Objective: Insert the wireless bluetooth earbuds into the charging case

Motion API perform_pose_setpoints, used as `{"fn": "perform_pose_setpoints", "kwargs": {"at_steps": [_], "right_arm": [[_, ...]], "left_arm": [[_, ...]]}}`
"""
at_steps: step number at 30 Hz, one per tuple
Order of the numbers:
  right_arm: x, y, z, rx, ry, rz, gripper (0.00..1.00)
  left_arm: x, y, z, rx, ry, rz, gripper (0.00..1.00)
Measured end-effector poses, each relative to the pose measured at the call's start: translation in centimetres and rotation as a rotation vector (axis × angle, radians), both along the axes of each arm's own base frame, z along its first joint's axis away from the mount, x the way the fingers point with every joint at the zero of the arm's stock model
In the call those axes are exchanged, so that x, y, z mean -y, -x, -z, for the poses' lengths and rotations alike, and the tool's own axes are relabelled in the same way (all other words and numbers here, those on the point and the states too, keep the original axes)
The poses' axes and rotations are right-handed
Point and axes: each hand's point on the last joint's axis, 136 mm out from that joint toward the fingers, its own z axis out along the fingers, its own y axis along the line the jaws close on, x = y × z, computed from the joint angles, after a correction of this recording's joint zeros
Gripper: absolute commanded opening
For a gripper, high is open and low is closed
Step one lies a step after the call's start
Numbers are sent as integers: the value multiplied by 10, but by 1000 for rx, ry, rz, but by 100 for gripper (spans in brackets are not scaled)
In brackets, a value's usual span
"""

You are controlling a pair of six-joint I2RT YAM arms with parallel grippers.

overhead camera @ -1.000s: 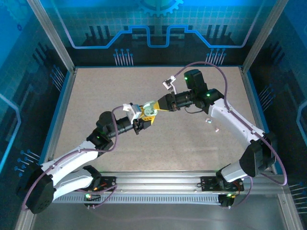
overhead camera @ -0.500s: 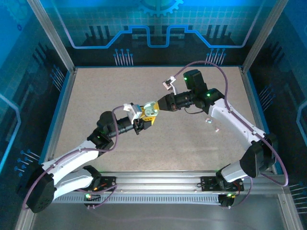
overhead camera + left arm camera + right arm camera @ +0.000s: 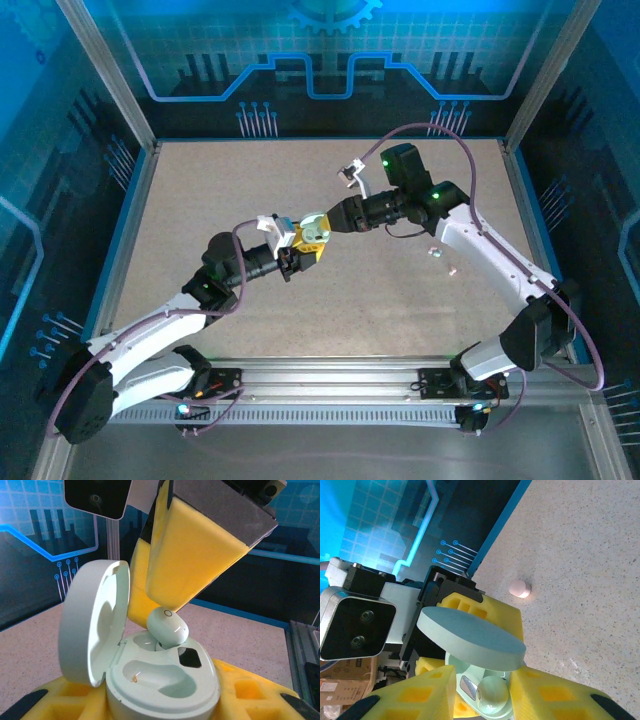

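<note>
Roughly halfway. Holds charging case (image 3: pixel 165 690), lid up, in left gripper (image 3: pixel 302 254). Rests one earbud (image 3: pixel 167 626) in its 12 o'clock well, pads of right gripper (image 3: pixel 482 697) flanking it, grip unclear. Leaves 6 o'clock well (image 3: pixel 150 674) empty, second earbud (image 3: pixel 520 587) on bench (image 3: pixel 580 555) at case's 3 o'clock.

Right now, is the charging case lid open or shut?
Open. The charging case has its lid swung up, baring both wells; an earbud sits at the rear one.

right end effector (image 3: pixel 482 680) loosened around earbud (image 3: pixel 167 625), right arm cable (image 3: pixel 452 137) arched higher
</note>
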Motion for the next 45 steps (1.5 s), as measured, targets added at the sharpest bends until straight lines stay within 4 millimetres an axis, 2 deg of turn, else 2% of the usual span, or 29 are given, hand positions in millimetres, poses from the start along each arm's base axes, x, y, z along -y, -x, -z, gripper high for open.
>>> {"fn": "perform_pose_setpoints", "kwargs": {"at_steps": [9,13,22,25,30,33,45], "right_arm": [[-1,0,-5,30,25,14,54],[2,-1,-3,41,47,36,59],[8,4,-13,69,50,53,59],[11,7,-17,80,47,57,56],[16,11,-26,103,41,71,32],[16,11,-26,101,40,72,23],[12,5,-12,61,59,64,20]], "left_arm": [[0,0,-1,5,4,0,34],[0,0,-7,28,19,1,34],[0,0,-9,35,24,0,34],[0,0,-9,35,24,0,34],[0,0,-9,35,24,0,34],[0,0,-9,35,24,0,34],[0,0,-9,35,23,1,34]]}}
